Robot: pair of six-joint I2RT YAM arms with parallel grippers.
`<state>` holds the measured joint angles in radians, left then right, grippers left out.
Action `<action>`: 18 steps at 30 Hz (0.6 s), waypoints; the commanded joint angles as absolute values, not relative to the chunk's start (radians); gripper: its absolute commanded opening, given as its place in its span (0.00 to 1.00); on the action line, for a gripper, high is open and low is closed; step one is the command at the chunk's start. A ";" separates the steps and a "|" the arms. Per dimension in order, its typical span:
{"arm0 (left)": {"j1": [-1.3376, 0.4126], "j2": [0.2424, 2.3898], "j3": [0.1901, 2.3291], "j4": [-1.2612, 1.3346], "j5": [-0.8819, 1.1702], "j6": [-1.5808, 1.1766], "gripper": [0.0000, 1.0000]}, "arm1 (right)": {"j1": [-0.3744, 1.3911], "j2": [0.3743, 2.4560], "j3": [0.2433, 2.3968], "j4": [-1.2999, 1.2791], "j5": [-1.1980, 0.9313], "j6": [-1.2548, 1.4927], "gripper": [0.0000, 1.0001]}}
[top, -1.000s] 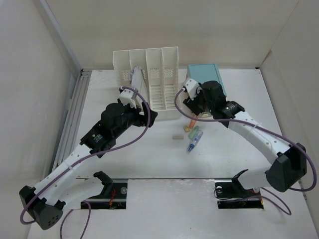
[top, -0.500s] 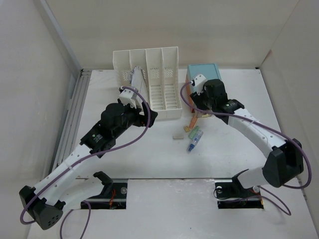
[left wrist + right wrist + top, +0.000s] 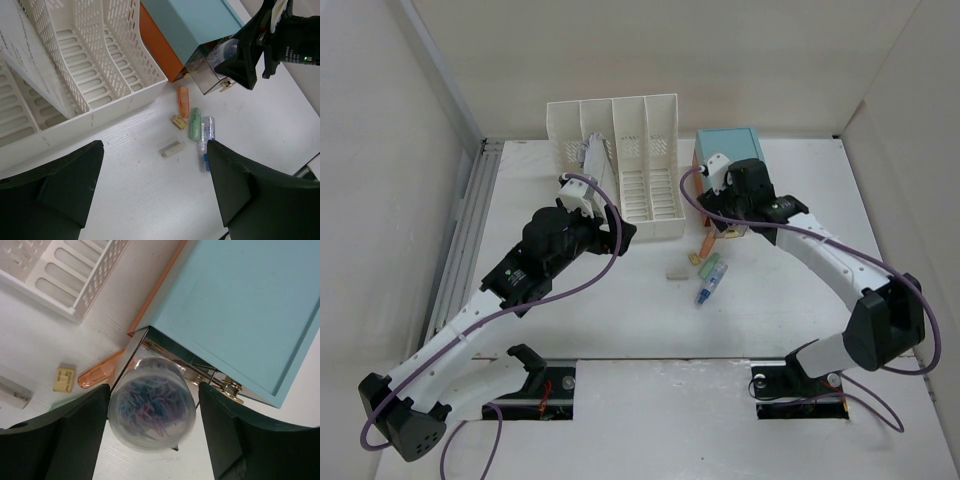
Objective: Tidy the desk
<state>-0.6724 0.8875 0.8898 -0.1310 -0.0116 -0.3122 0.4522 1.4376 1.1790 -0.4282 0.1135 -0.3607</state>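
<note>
- White and matte, the desk (image 3: pixel 620 310) carried everything, with its grey rail (image 3: pixel 465 230) along the left edge. Both arms reached in from the near edge.
- The right gripper (image 3: pixel 152 392) was opening around a clear jar of coloured paper clips (image 3: pixel 151 412), with a dark finger on either side of it.
- The jar sat in a smoky see-through drawer (image 3: pixel 202 75), which was pulled out of the near face of the teal drawer box (image 3: pixel 728 145).
- The box stood by the far edge, right of centre. The white slotted file rack (image 3: pixel 620 160) stood just beside it on the left, and a printed sheet (image 3: pixel 30 60) leaned in one of its slots.
- The left gripper (image 3: pixel 155 147) hung over the desk near the rack's front, its fingers wide apart with nothing between them.
- Near the desk's middle, in front of the box, lay an orange highlighter (image 3: pixel 183 100), a small yellow block (image 3: pixel 178 121), a green highlighter (image 3: pixel 194 124) and a clear pen with a blue end (image 3: pixel 207 135).
- A pale eraser (image 3: pixel 171 148) lay slightly apart, to their left.
</note>
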 commanded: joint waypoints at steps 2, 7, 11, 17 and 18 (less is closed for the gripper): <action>-0.670 0.885 0.882 -0.086 -0.005 -0.302 0.82 | 0.442 1.425 1.224 -0.404 0.087 -0.342 0.79; -0.670 0.885 0.882 -0.086 -0.005 -0.302 0.82 | 0.442 1.347 1.183 -0.345 0.092 -0.360 0.60; -0.670 0.885 0.882 -0.086 -0.005 -0.302 0.82 | 0.433 1.312 1.169 -0.345 -0.050 -0.408 0.00; -0.670 0.885 0.882 -0.086 -0.005 -0.302 0.82 | 0.396 1.353 1.253 -0.642 -0.503 -0.755 0.00; -0.670 0.885 0.882 -0.086 -0.005 -0.302 0.82 | 0.396 1.379 1.284 -0.833 -0.609 -0.844 0.00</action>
<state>-0.6724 0.8886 0.8898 -0.1310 -0.0116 -0.3122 0.3965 1.3334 1.2095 -0.5365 -0.2989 -0.5957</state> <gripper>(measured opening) 0.815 0.009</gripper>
